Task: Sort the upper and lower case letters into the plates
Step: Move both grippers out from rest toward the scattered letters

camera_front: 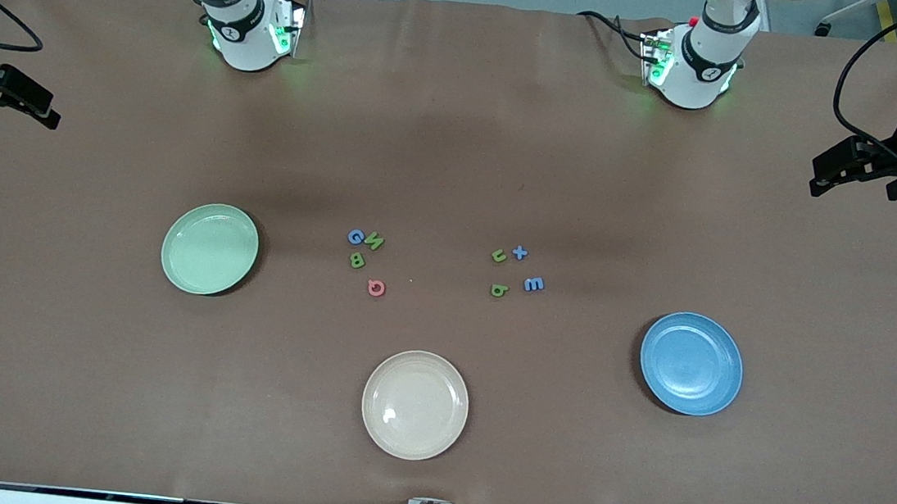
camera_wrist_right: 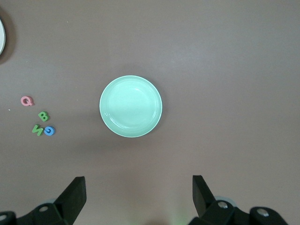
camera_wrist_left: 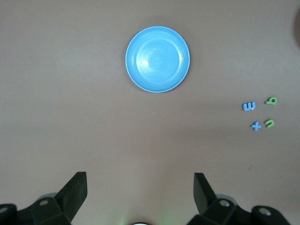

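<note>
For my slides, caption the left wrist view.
Open left hand above the brown table, blue plate empty, four small letters beside it.

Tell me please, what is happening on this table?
Nothing is being handled yet. The left gripper hangs open behind the medium blue round plate, the right gripper open behind the pale mint green round plate. Eight tiny flat toy letters lie on the brown table in two clusters, capitals and small letters. A cream-beige plate lies nearest the camera.
</note>
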Controlling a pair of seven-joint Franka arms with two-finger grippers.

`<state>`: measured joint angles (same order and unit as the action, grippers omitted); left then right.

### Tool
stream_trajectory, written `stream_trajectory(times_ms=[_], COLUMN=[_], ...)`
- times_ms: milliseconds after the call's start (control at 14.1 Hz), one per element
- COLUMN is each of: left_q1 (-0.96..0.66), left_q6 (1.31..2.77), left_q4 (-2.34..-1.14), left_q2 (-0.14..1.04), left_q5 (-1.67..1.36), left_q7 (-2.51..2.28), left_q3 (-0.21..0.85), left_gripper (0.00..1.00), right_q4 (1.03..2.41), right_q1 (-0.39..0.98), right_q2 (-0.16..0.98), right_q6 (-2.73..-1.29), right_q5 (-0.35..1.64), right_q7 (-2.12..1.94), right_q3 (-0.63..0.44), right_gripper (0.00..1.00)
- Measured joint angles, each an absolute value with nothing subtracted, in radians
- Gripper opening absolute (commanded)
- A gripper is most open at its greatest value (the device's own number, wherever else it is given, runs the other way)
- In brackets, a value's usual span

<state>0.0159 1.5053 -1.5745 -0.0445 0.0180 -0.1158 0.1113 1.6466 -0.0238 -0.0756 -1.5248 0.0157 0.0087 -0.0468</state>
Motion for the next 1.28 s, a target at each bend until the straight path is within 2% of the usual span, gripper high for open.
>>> stream_trajectory(times_ms=[638,1277], left_q1=[0.016,-0.002], left_q6=[1.505,1.521], left_q4=[-1.574,-1.563], left_q2=[-0.035,0.098], left_q5=[0.018,0.018], left_q7=[-0.118,-0.122], left_q3=[0.111,0.122], left_gripper=[1.0,1.0], right_q4=[1.647,1.635], right_q1=[-0.021,-0.021], right_q2=[-0.076,-0.068], right_q6=[-1.522,-1.524], right_q5=[0.016,0.016], right_q7=[0.005,-0.022], right_q3=[-0.041,-0.047], right_gripper=[1.0,1.0])
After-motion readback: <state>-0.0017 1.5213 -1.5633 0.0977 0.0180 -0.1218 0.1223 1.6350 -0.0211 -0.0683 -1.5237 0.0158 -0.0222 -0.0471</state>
